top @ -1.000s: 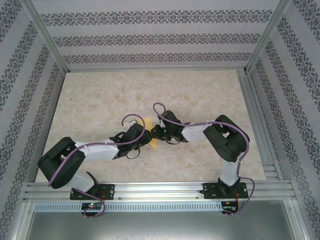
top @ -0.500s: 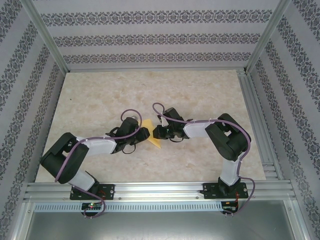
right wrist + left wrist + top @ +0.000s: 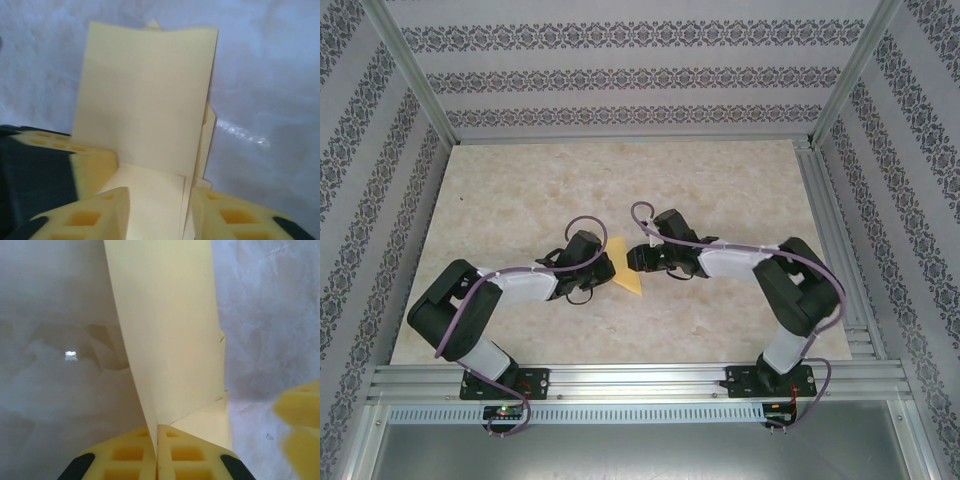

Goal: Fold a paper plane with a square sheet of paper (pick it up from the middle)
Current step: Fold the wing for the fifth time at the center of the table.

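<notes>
Marble-look tabletop (image 3: 520, 190) sits inside patterned wallpaper walls (image 3: 620, 75), w/ an alu rail (image 3: 640, 378) along the near edge where both arm bases are bolted. From the top cam I see both arms reaching inward, and they meet around mid-table.

The paper sheet (image 3: 634, 277) lies between the two wrists. It's yellow and already folded into a smaller layered shape, w/ one corner pointing toward the near edge.

The left gripper (image 3: 610, 267) comes in from the left side of the sheet. On the left wrist cam the left gripper (image 3: 156, 429) is clenched. Its yellow foam pads are pressed together and a layer of the paper sheet (image 3: 170, 325) is pinched in the seam. That flap rises up and away from the pads, and another layer runs off to the right beneath it. At the right edge of that view is a blurred yellow pad (image 3: 300, 415), prob. the other arm's.

The right gripper (image 3: 636, 259) is at the sheet's far-right side. On the right wrist cam the right gripper (image 3: 159, 194) is released, jaws standing apart. The paper sheet (image 3: 145, 95) has folded layers lying in the gap btw the pads and one flap standing upright beyond them. Can't tell if either pad touches the edges. The left arm's pad (image 3: 92, 161) butts against the flap's lower left corner.
</notes>
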### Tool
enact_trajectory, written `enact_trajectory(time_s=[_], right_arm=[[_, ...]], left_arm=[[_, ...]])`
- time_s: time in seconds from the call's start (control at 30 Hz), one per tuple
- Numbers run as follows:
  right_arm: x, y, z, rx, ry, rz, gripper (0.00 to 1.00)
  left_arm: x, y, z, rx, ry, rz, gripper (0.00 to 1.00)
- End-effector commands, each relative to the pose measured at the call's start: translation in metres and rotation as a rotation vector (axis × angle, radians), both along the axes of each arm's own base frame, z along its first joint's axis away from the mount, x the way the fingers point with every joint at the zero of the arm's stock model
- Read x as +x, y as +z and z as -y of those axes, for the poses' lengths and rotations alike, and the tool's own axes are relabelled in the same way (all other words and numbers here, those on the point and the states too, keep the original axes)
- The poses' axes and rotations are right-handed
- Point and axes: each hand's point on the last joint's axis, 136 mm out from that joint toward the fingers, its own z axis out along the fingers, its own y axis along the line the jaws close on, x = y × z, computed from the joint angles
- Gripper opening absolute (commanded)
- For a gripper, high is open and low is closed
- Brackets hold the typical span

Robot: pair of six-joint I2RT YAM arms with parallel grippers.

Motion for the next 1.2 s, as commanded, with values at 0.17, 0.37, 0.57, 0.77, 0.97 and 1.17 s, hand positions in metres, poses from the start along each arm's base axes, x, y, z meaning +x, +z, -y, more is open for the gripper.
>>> enact_trajectory(time_s=[0.17, 0.37, 0.57, 0.77, 0.97, 1.17], right_arm=[[-0.002, 0.041, 0.022, -0.067, 0.007, 0.454, 0.56], [-0.019, 0.032, 0.0, -0.049, 0.112, 0.548, 0.56], [-0.031, 0.021, -0.025, -0.043, 0.168, 0.688, 0.54], [-0.034, 0.002, -0.035, -0.121, 0.211, 0.755, 0.48], [-0.029, -0.011, -0.036, -0.18, 0.213, 0.779, 0.42], [-0.024, -0.017, -0.04, -0.189, 0.208, 0.795, 0.4]], left_arm=[[0.005, 0.018, 0.004, 0.037, 0.05, -0.059, 0.1], [0.011, 0.031, 0.011, -0.008, 0.081, -0.072, 0.11], [0.011, 0.035, 0.012, -0.023, 0.107, -0.086, 0.11], [0.01, 0.036, 0.01, -0.024, 0.12, -0.093, 0.11], [0.011, 0.037, 0.012, -0.035, 0.126, -0.098, 0.11], [0.01, 0.038, 0.012, -0.04, 0.131, -0.101, 0.11]])
